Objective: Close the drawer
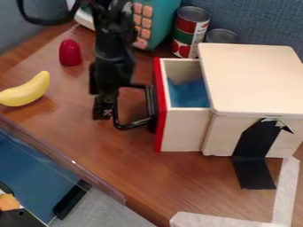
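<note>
My black gripper (103, 111) hangs down over the table, left of the wooden box (254, 80). The drawer (184, 131) stands partly out of the box's left side, and something blue (188, 94) lies inside it. Its red front (158, 137) faces my gripper. A black handle (131, 126) sticks out from that front toward the gripper's lower end. Whether the gripper and the handle touch, I cannot tell.
A yellow banana (25, 91) and a red object (70, 52) lie to the left. Cans (190, 31) and a teal object with pinkish buttons (160, 22) stand behind. Black tape (253, 164) runs down the box front to the table (127, 173).
</note>
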Tool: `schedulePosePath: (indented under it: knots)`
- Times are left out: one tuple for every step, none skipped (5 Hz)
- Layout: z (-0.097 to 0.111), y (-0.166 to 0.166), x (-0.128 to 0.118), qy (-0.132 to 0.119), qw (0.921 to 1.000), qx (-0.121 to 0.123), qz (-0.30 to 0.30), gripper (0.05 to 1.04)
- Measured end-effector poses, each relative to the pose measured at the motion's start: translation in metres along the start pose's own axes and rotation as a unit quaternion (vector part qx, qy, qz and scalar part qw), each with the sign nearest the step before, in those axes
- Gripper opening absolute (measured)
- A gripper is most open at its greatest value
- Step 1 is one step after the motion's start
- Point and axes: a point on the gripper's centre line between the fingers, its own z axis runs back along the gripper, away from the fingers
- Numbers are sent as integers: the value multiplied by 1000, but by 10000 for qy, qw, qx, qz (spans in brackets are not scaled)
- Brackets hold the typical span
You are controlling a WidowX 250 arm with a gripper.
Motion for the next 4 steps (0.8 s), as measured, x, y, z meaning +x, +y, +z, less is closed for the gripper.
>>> schedulePosePath:
  knots:
    - [13,-1,15,-88,9998,-140,58,999]
    - [25,6,33,-233,9996,-16,145,999]
    - [18,12,41,-180,9996,-21,227,999]
    - [12,16,49,-128,9995,100,267,1000]
